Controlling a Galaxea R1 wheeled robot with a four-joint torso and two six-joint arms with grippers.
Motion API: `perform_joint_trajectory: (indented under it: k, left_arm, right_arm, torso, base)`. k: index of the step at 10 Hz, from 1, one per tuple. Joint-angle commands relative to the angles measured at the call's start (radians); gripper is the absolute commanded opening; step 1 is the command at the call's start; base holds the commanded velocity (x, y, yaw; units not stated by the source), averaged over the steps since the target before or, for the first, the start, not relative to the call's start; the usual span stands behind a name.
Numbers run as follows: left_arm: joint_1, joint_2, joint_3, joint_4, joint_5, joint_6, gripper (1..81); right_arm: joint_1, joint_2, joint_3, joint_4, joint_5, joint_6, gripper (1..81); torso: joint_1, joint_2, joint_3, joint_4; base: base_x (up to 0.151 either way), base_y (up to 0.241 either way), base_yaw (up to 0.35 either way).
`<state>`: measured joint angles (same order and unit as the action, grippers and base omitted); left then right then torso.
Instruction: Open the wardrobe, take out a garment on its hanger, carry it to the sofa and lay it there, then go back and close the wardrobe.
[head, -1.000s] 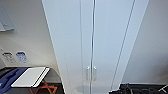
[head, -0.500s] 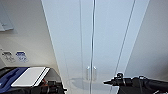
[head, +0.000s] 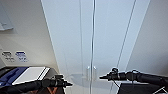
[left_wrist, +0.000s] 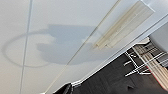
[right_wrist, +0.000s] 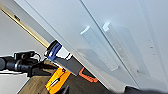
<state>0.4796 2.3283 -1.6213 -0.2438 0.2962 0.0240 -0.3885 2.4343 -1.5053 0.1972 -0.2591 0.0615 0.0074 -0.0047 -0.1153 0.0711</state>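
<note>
The wardrobe (head: 110, 37) stands straight ahead, tall and white, with both doors shut. Two small white handles (head: 91, 72) sit side by side at the centre seam. My left gripper (head: 68, 84) reaches in low, left of the handles and a little below them. My right gripper (head: 101, 77) points at the handles from the right, about level with them and a short gap away. The right wrist view has both handles (right_wrist: 100, 48) close up on the door (right_wrist: 125, 20). The left wrist view faces the door panel (left_wrist: 62, 25), where a shadow falls. The garment and hanger are hidden behind the doors.
A blue-and-white flat object (head: 22, 75) lies low at the left beside the wall. Two small printed signs sit on the wall above it. An orange-and-yellow item (right_wrist: 56, 78) rests on the dark floor near the wardrobe's foot. A pale rack (left_wrist: 147, 62) stands on the floor beside the wardrobe.
Both arms have come up into the head view from below and reached towards the handles. The wardrobe doors have stayed shut.
</note>
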Motion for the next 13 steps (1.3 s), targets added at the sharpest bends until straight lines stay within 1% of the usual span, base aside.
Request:
perform_joint_trajectory:
  k: [1, 3, 5, 6, 8, 13]
  left_arm:
    - [-0.173, 0.049, -0.046, -0.025, 0.025, -0.003, 81.1]
    - [-0.177, 0.109, -0.083, -0.025, 0.011, -0.003, 81.1]
    - [-0.178, 0.169, -0.134, -0.025, 0.008, -0.003, 81.1]
    - [-0.177, 0.195, -0.155, -0.025, -0.005, -0.003, 81.1]
    - [-0.177, 0.240, -0.201, -0.023, -0.011, -0.003, 81.1]
    - [-0.187, 0.307, -0.293, -0.017, 0.003, -0.003, 81.1]
  right_arm:
    - [0.168, 0.025, -0.039, 0.022, -0.006, 0.012, 81.1]
    - [0.171, 0.088, -0.113, 0.022, -0.003, 0.026, 81.1]
    - [0.170, 0.140, -0.194, 0.018, 0.023, 0.093, 81.1]
    - [0.170, 0.157, -0.226, 0.018, 0.049, 0.112, 81.1]
    - [0.173, 0.200, -0.304, 0.019, 0.052, 0.152, 81.1]
    - [0.200, 0.280, -0.361, -0.004, 0.035, 0.150, 81.1]
  torso:
    - [0.000, 0.000, 0.000, 0.000]
    - [0.000, 0.000, 0.000, 0.000]
    - [0.000, 0.000, 0.000, 0.000]
    - [0.000, 0.000, 0.000, 0.000]
    - [0.001, 0.001, -0.001, 0.000]
    - [0.001, 0.002, -0.001, 0.000]
  base:
    - [0.000, 0.000, 0.000]
    - [0.000, 0.000, 0.000]
    - [0.000, 0.000, 0.000]
    - [0.000, 0.000, 0.000]
    - [0.000, 0.000, 0.000]
    - [0.000, 0.000, 0.000]
